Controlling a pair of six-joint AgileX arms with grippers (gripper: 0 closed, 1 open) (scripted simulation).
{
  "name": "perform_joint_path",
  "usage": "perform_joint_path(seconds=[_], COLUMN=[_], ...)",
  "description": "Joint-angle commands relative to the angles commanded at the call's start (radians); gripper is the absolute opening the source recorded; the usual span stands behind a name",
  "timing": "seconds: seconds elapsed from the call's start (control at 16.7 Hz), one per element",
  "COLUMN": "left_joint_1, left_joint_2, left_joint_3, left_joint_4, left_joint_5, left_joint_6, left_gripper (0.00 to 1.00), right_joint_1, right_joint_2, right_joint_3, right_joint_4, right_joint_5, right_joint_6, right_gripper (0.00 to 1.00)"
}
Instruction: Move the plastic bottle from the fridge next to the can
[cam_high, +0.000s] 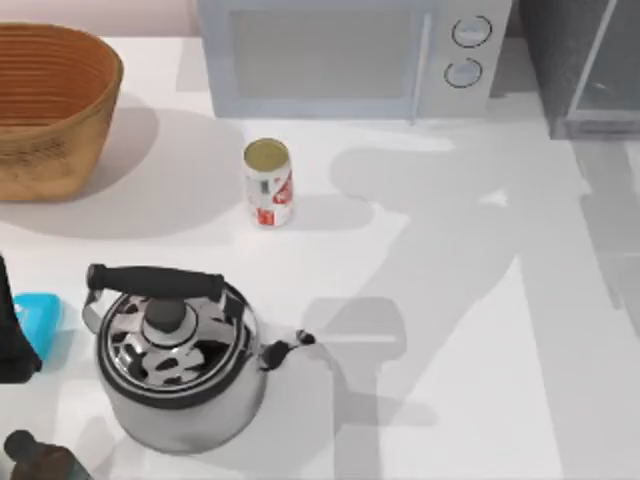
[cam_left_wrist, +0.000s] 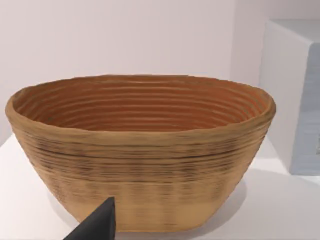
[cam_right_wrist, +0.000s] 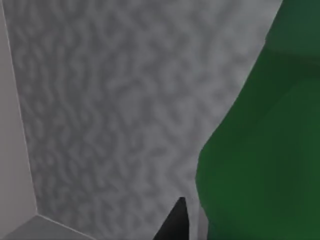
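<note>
Kettle (cam_high: 175, 375) near the can (cam_high: 268, 182) — basket (cam_high: 50, 105) far left.

The top view looks down at a slant on the counter (cam_high: 480, 330). The left wrist view faces the wicker basket (cam_left_wrist: 140, 155) level and near, as the top view (cam_high: 50, 110) also shows it. The right wrist view sits close against the plastic bottle (cam_right_wrist: 265, 150) inside the fridge (cam_right_wrist: 115, 100).

Wicker basket (cam_high: 50, 105) far-left, microwave (cam_high: 350, 55) behind, kettle (cam_high: 175, 365) (front).
</note>
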Motion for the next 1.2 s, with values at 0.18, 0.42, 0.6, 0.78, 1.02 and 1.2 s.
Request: perform_joint_path(seconds=[0.18, 0.42, 0.6, 0.78, 1.02, 1.2], left_joint_1=[0.0, 0.0, 0.0, 0.0, 0.0, 0.0], left_joint_2=[0.0, 0.0, 0.0, 0.0, 0.0, 0.0], left_joint_3=[0.0, 0.0, 0.0, 0.0, 0.0, 0.0], left_joint_4=[0.0, 0.0, 0.0, 0.0, 0.0, 0.0], left_joint_5=[0.0, 0.0, 0.0, 0.0, 0.0, 0.0], left_joint_6=[0.0, 0.0, 0.0, 0.0, 0.0, 0.0], left_gripper=[1.0, 1.0, 1.0, 1.0, 1.0, 1.0], right_joint_1=[0.003, 0.008, 0.01, 0.01, 0.004, 0.042], right_joint_2=[-0.094, -0.241, -0.333, -0.375, -0.37, -0.353], right_joint_3=[-0.161, -0.449, -0.604, -0.664, -0.661, -0.655], right_joint_4=[0.062, 0.164, 0.23, 0.263, 0.261, 0.271], right_joint_5=[0.0, 0.002, 0.006, 0.01, 0.009, -0.023], right_joint_6=[0.0, 0.003, 0.005, 0.006, 0.008, 0.016], right_gripper=[0.0, 0.0, 0.0, 0.0, 0.0, 0.0])
